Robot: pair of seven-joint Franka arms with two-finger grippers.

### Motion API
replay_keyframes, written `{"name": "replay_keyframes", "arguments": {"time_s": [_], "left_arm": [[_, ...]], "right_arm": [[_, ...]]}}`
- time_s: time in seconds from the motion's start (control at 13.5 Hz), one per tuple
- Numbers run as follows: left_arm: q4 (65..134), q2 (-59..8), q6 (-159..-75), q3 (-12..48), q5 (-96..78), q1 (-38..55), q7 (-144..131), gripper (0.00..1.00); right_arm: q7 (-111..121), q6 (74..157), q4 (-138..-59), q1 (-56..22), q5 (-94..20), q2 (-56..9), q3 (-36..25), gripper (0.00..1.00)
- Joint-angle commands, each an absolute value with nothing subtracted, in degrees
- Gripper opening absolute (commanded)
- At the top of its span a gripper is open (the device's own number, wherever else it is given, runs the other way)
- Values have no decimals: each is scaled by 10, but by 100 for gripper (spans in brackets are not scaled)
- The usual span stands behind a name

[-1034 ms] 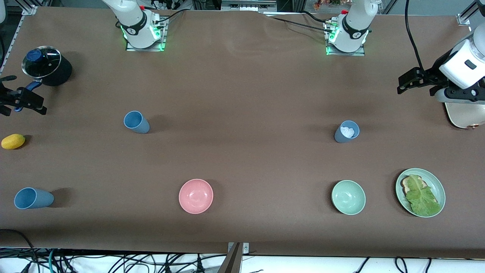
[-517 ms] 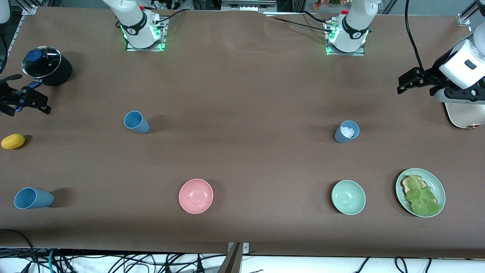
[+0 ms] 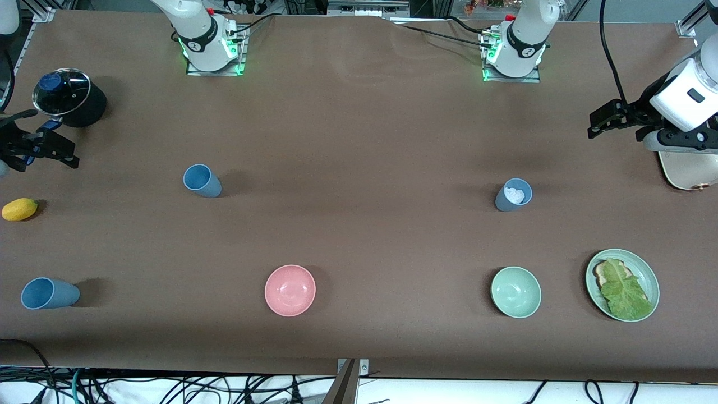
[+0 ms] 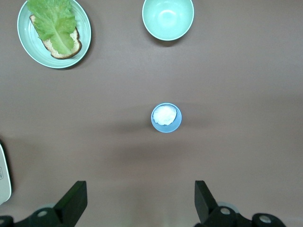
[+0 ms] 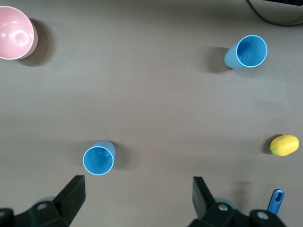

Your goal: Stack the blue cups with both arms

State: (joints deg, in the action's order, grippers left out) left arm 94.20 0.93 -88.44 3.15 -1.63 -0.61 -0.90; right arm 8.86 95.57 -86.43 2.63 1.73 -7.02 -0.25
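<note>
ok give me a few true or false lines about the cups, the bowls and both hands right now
1. Three blue cups stand apart on the table, none stacked. True: one in front of the right arm's base, one near the table's front edge at the right arm's end, one toward the left arm's end.
2. All three cups are empty. False: the cup toward the left arm's end holds something white.
3. The left hand is open and holds nothing. True.
4. The right hand grips a cup. False: it is open and empty.
5. The pink bowl sits inside the green bowl. False: they stand well apart.
</note>
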Motion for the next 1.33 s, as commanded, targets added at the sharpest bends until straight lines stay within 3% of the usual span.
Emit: {"name": "replay_keyframes", "arguments": {"time_s": [0.0,0.44,0.89,1.03,1.26], "left_arm": [[940,12,-875,33,-4,-5,0,100],[940,5,-875,34,-4,-5,-7,100],[946,-58,-886,34,-11,1,0,100],[973,-84,-951,35,-9,3,3,100],[1084,-91,-1108,39,-3,4,3,100]], "right_arm": [[87,952,-876,26,25,-58,1,100],[84,952,-899,26,22,-63,23,100],[83,986,-920,19,2,-112,24,100],[83,1051,-963,18,2,-119,24,100],[83,1124,-1033,16,2,-115,24,100]]}}
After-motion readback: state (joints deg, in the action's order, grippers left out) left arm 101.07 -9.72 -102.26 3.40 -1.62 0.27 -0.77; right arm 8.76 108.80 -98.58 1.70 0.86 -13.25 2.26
